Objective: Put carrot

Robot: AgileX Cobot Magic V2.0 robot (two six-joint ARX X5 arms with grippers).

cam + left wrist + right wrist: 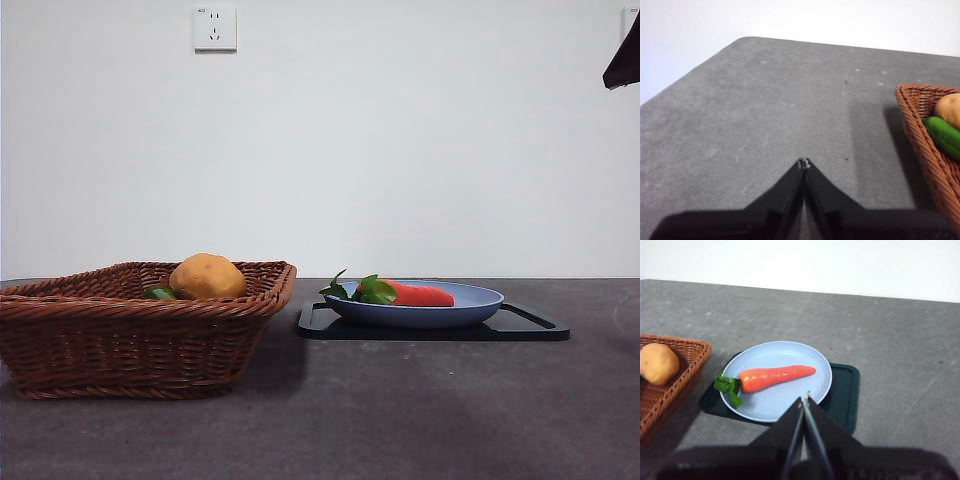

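While carrot (775,377) lies on plate (815,390) — right pincer (804,401) closed, empty | left pincer (804,163) closed, empty

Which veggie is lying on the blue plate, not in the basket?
The carrot: long, red-orange, with green leaves at one end. It lies alone on the blue plate. The round yellow potato and the green veggie sit in the wicker basket.

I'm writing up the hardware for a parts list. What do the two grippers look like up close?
Both look alike: the left gripper and the right gripper each have two matte black fingers, broad at the base and tapering to a narrow tip with a small pale spot. No cables or markings show.
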